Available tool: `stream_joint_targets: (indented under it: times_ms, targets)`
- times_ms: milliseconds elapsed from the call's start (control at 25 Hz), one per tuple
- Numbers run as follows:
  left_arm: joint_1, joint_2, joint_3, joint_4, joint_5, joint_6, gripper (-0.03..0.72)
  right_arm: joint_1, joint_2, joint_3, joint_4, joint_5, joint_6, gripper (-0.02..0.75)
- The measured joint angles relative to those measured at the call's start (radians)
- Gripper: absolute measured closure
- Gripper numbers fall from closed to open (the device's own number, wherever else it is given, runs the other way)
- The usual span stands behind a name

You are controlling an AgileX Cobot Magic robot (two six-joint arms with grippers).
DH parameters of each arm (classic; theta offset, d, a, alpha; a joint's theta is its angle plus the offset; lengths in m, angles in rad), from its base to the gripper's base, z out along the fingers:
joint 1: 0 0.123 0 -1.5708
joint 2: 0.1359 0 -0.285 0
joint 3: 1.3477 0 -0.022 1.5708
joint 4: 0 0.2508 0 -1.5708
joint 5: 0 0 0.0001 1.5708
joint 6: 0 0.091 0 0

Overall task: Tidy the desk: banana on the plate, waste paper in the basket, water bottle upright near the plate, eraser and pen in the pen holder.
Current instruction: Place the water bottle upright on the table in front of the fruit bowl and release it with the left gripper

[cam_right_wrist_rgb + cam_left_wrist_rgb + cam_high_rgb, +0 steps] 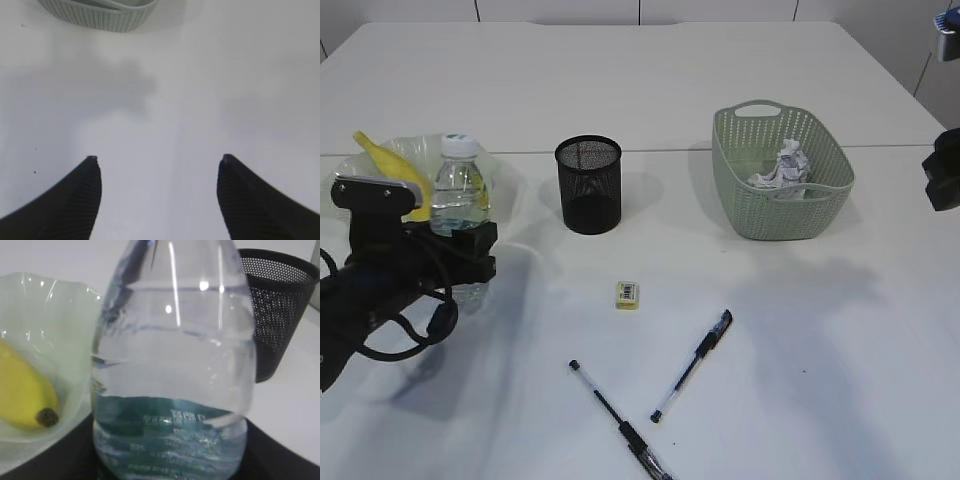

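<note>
The clear water bottle stands upright beside the plate, and my left gripper is shut on its lower half. In the left wrist view the water bottle fills the frame, with black jaws at both lower corners. A yellow banana lies on the plate. The crumpled waste paper sits in the green basket. A yellow eraser and two pens lie on the table in front of the black mesh pen holder. My right gripper hangs open over bare table.
The right arm shows only at the exterior view's right edge. In the left wrist view the banana and plate are left of the bottle, the pen holder right of it. The basket's rim is ahead of the right gripper.
</note>
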Motion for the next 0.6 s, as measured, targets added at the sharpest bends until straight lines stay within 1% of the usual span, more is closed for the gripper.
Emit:
stream_joint_targets:
  times_ms: [280, 480, 600]
  targets:
    - [0.0, 0.029, -0.031, -0.011, -0.021, 0.0, 0.276, 0.0, 0.0, 0.0, 0.0, 0.001, 0.0, 0.203]
    - [0.0, 0.029, -0.014, -0.016, -0.04, 0.0, 0.275, 0.0, 0.0, 0.0, 0.0, 0.001, 0.0, 0.203]
    - [0.0, 0.029, 0.006, -0.025, -0.06, 0.0, 0.241, 0.0, 0.0, 0.0, 0.0, 0.001, 0.0, 0.203]
